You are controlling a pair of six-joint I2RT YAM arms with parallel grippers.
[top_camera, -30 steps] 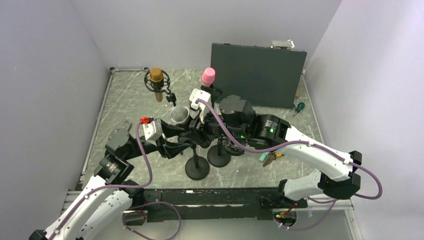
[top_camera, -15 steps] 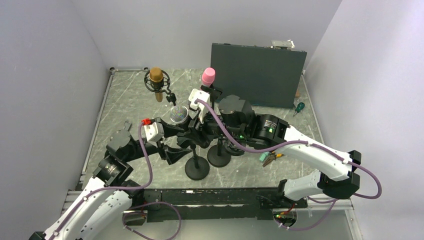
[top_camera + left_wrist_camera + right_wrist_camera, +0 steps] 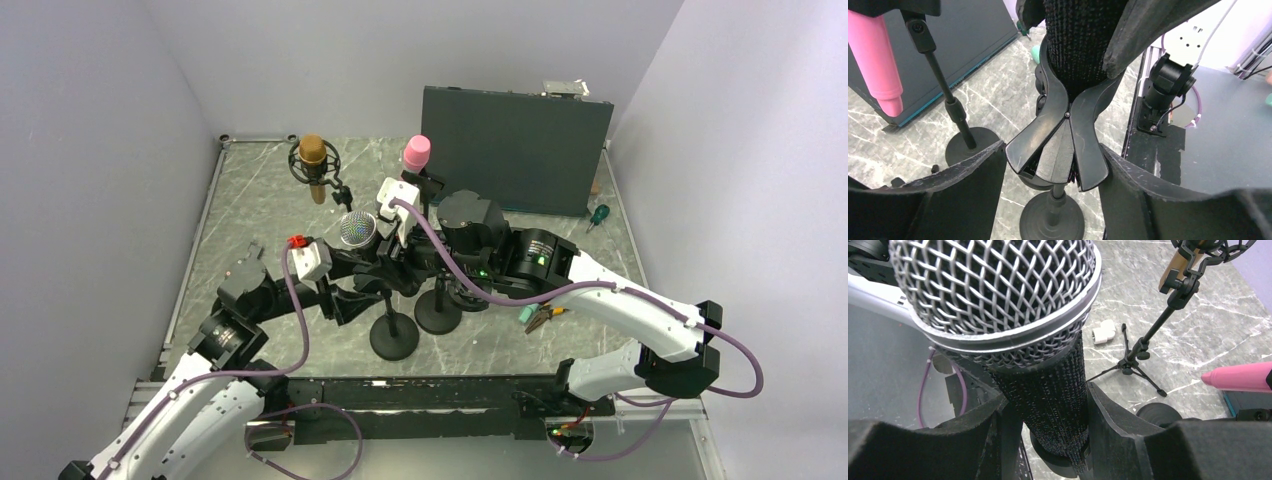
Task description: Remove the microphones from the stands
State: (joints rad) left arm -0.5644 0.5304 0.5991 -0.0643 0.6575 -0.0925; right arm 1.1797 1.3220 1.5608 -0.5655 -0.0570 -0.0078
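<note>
The microphone (image 3: 360, 228) has a silver mesh head (image 3: 993, 295) and a black glittery body (image 3: 1075, 45). Its body sits in the black spring clip (image 3: 1058, 145) of a round-based stand (image 3: 394, 340). My right gripper (image 3: 1048, 410) is shut on the body just below the head, above the clip. My left gripper (image 3: 1055, 165) is open, and its fingers (image 3: 973, 175) straddle the clip's two levers from below. The left finger stands apart from its lever. The right one is at or against its lever. The stand's base (image 3: 1052, 220) shows beneath.
A pink microphone (image 3: 416, 152) stands on a second round-based stand (image 3: 438, 318) close behind. A brown microphone (image 3: 313, 155) hangs in a shock mount on a tripod at the back left. A dark panel (image 3: 515, 150) stands at the back right, with a green-handled screwdriver (image 3: 598, 215) beside it.
My left gripper's jaws have spread wider round the clip's levers, and its wrist has shifted slightly right. The right gripper and the microphone have not moved.
</note>
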